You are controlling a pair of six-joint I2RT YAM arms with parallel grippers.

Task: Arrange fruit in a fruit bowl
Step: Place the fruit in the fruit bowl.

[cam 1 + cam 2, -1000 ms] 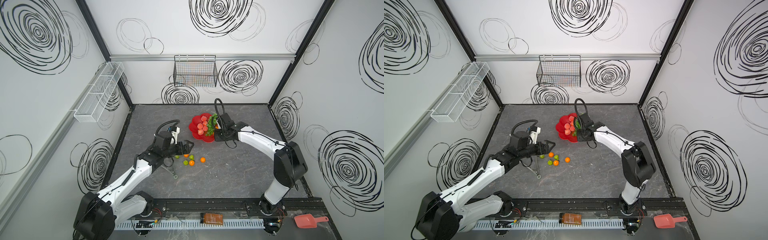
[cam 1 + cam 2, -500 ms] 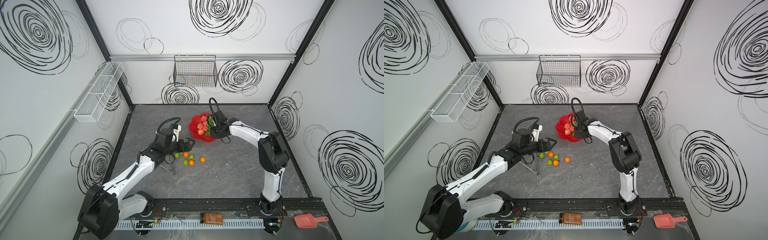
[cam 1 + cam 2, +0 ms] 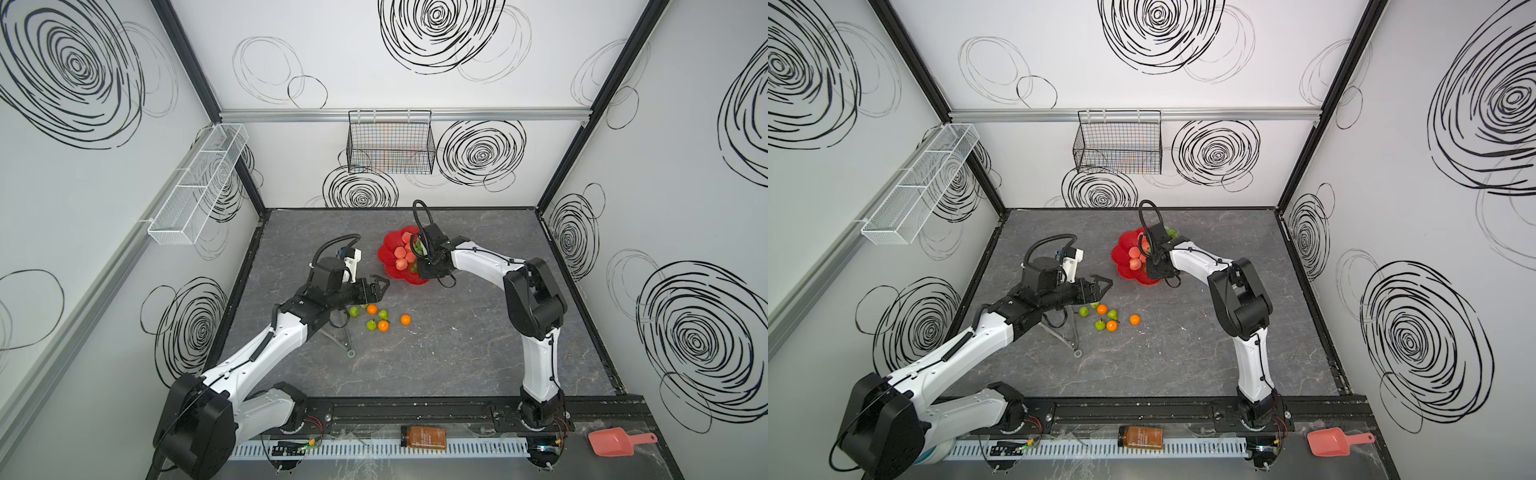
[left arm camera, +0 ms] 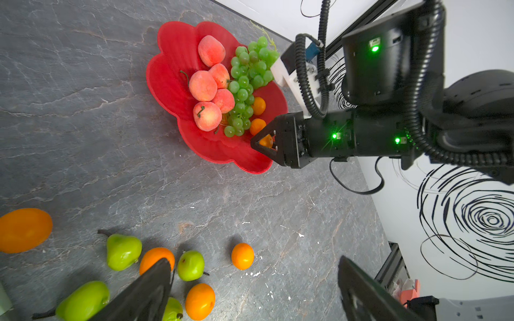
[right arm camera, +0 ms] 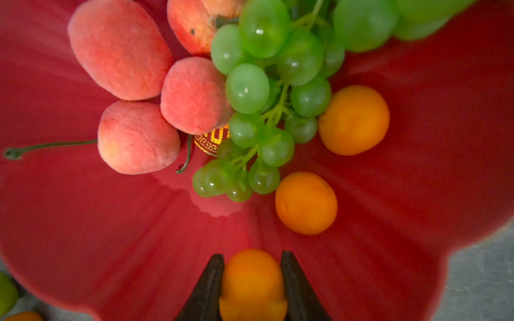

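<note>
Orange tangerine (image 5: 251,280), clenched between my right jaws, which stand one on either flank of it and tilt down over the near lobe of the fruit bowl (image 5: 111,250). I hold it low, I judge, so that it drops only a short way and does not roll off the shallow scalloped rim. Ahead of the jaws lie two tangerines (image 5: 306,203) already in the bowl, beside the bunch of green grapes (image 5: 264,83). The peaches (image 5: 192,96) cluster on the grapes' other side, so like sits with like and the held fruit belongs next to the nearer tangerine. Whether it already touches the red surface is unclear from this angle. My left jaws, spread wide and empty, hover above the table (image 3: 436,353), over the loose tangerines (image 3: 405,319) and green pears (image 3: 371,325) not yet in the bowl.
</note>
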